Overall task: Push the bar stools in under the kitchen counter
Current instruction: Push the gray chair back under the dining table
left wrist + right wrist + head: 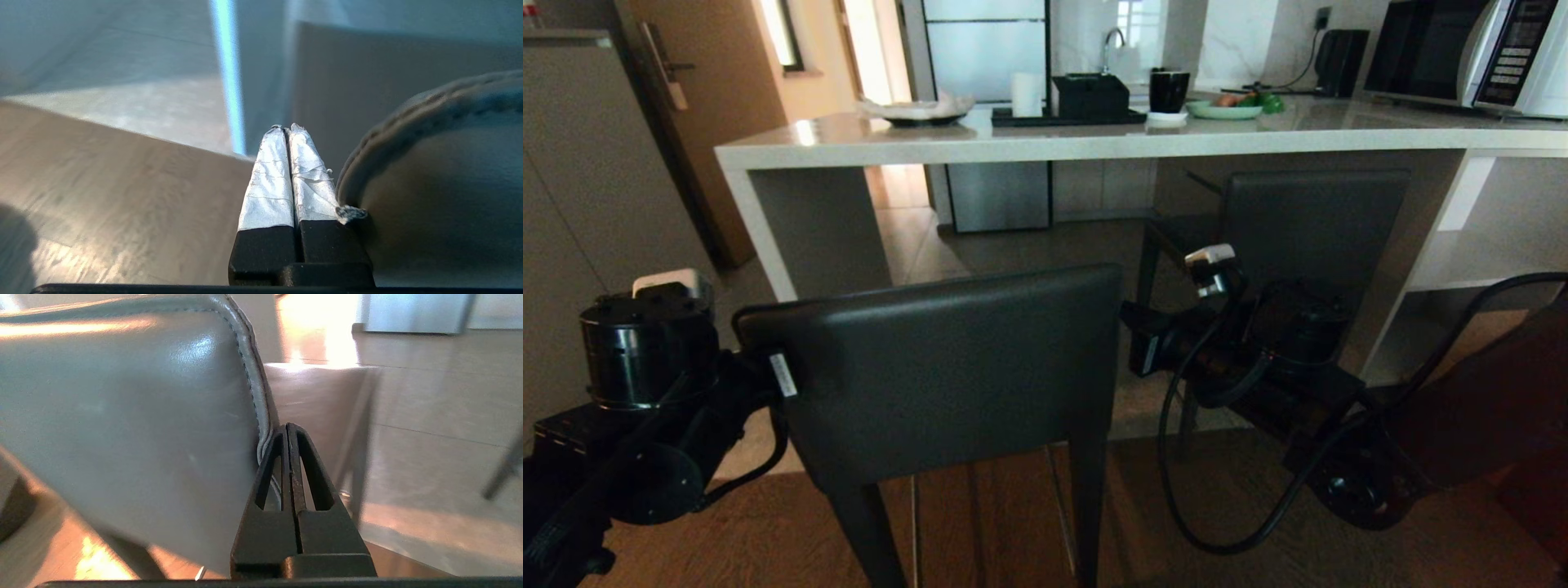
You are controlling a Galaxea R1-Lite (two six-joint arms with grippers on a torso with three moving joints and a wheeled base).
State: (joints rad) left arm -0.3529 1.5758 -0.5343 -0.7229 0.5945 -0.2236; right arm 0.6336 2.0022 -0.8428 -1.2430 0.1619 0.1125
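Stool [947, 376] stands short of the counter [1094, 139], its backrest between both jaws: left gripper [288, 134] and right gripper [288, 430], each clenched empty, touching opposite side edges.

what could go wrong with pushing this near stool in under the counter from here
Both hands are shut, pressing only at the side edges of the near stool's backrest: left hand, right hand. Either could slip off the rounded leather edge.

Uneven pushing could turn the stool, sending it toward the counter's side panel or the far stool already under the counter.

Pushing high on a tall, slim-legged stool might tip it rather than slide it.
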